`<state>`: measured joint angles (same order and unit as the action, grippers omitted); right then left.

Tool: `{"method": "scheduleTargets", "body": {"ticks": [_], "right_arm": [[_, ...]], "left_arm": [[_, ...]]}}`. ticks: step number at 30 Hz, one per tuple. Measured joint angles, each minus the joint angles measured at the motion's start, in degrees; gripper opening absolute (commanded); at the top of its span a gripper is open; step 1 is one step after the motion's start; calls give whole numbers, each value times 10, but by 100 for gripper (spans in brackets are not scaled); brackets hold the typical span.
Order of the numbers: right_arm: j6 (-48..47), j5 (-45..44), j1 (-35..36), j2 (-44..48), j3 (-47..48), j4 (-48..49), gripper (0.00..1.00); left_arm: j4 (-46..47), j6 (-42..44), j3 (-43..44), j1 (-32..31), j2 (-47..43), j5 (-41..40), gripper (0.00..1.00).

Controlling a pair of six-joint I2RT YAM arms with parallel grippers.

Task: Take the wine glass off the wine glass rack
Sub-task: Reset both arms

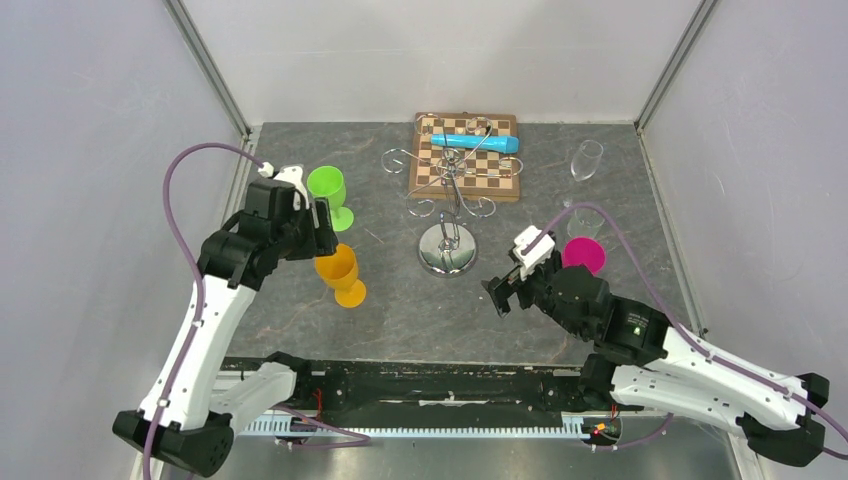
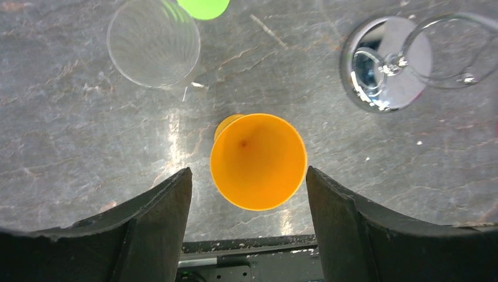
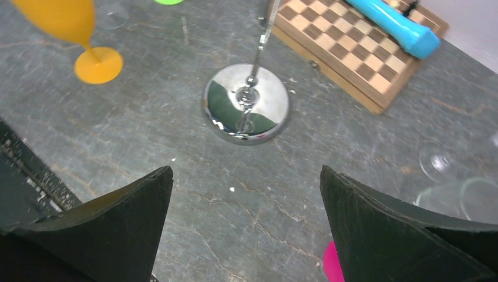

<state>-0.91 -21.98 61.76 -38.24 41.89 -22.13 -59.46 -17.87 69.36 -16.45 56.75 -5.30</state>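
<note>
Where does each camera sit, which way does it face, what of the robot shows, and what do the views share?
Top external: fixed above and behind the bases, looking down on the table; left arm and right arm both show.
Left wrist: on the left arm, facing straight down over the orange glass; open left fingers frame the bottom.
Right wrist: on the right arm, tilted down toward the wine glass rack; open right fingers show.
Shared: all three see the rack's base and the orange glass.
</note>
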Motion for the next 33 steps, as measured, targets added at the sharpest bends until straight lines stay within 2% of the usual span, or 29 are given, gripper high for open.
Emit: {"method": "scheduleTargets", "body": {"ticks": [11,16,27,33], "right_arm": [[101,-192,0,49,3,-40,98],[129,-243,0,48,9,-65,98],[151,-258,0,-42,100,-143,98],[146,-254,0,-24,93,-150,98]], "left_arm": [[75,6,-20,0,-61,88,77],[94,11,-35,0,-73,136,77],[110,12,-43,0,-85,199,77],[119,12,-52,0,-99,224,77]]}}
